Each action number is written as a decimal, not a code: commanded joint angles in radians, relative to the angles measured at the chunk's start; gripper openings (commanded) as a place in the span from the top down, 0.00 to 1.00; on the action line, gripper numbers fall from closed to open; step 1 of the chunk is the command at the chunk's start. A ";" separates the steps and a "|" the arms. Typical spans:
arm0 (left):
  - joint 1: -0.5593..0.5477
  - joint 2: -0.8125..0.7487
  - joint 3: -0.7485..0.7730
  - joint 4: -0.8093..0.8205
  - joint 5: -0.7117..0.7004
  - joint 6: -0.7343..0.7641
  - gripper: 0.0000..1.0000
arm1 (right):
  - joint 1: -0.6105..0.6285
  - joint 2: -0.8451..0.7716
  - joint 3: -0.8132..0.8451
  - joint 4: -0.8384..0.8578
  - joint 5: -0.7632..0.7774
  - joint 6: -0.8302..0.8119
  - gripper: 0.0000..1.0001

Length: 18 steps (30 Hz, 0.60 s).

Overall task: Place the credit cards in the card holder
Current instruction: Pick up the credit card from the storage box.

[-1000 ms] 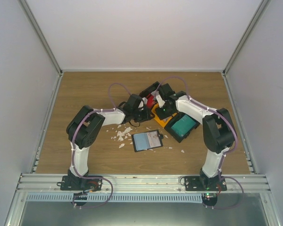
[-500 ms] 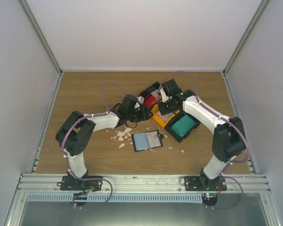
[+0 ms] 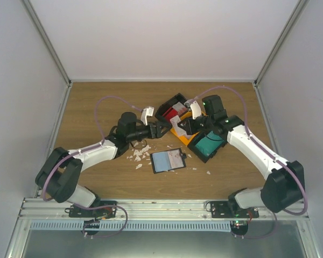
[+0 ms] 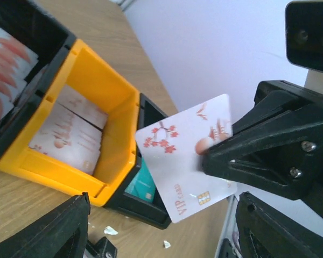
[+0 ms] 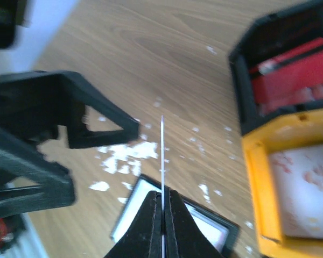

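Observation:
A whitish credit card with red blossoms stands on edge in the air, and my right gripper is shut on its side edge. In the right wrist view that card shows only as a thin line. My left gripper faces it, open, with its fingers on either side and clear of the card. The card holder lies open on the table below both grippers. Red cards, whitish cards and teal cards lie in the bins.
Three bins stand side by side behind the holder: a black one, a yellow one, and a black one on the right. White crumbs are scattered left of the holder. Grey walls close in the table.
My left gripper has opened wider, and the whitish card stays in the right gripper. The left arm has swung outward to the left; the right arm has swung outward to the right.

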 commanded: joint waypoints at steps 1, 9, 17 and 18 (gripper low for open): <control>0.011 -0.048 -0.036 0.150 0.124 -0.018 0.25 | -0.023 -0.082 -0.055 0.188 -0.313 0.067 0.99; 0.011 -0.142 -0.095 0.233 0.122 -0.072 0.48 | -0.043 -0.139 -0.150 0.312 -0.550 0.086 1.00; 0.008 -0.201 -0.141 0.337 0.165 -0.108 0.78 | -0.054 -0.155 -0.201 0.376 -0.653 0.112 1.00; 0.007 -0.204 -0.142 0.335 0.171 -0.106 0.84 | -0.053 -0.154 -0.206 0.383 -0.659 0.118 0.99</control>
